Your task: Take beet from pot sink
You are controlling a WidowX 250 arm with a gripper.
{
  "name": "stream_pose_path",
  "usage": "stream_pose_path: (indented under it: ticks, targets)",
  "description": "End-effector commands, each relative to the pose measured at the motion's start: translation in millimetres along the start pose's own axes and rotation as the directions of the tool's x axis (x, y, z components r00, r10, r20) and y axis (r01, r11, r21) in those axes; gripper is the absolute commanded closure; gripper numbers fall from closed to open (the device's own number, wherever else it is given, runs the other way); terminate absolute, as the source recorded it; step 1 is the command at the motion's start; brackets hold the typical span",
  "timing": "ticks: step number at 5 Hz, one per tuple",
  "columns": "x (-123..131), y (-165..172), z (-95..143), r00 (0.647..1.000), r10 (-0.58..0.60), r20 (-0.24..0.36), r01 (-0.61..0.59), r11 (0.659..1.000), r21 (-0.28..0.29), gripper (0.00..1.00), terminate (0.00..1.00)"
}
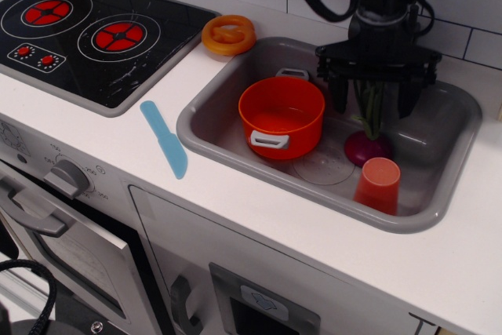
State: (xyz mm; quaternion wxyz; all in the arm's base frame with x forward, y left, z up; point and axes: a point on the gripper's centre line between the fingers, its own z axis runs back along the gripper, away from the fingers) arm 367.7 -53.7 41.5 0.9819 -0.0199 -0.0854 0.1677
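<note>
Largest thing I see is the white counter [235, 186], with a black toy hob [86, 33] set in at the left, rings painted red. To its right the grey sink [451, 186] is sunk into the counter. The arm comes down from the top edge over the sink's rear right part.

Gripper [375, 103]: I read the two dark fingers [340, 93] as spread wide apart, one either side of the green stalks, not touching them. It has hold of nothing.

Orange pot [282, 115] stands on the sink floor, left of centre, grey handles front and back. I can make out nothing inside it.

Beet [367, 145] is out of the pot, resting on the sink floor just right of it, bulb down, stalks standing upright into the gap between the fingers.

Orange-red cup [378, 184] sits mouth down, just in front of the beet.

Orange toy pretzel lies on the counter behind the sink's left corner. Blue spatula [165, 138] lies on the counter left of the sink.
</note>
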Motion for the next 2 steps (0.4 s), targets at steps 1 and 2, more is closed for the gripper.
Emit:
stream_pose_path:
  ticks: [1,2]
  targets:
    - [22.2,1.0,47.7,0.996,-0.014,0.086,0.020,0.998,-0.066,0.00,0.00]
    - [22.2,1.0,47.7,0.996,-0.014,0.086,0.020,0.998,-0.066,0.00,1.00]
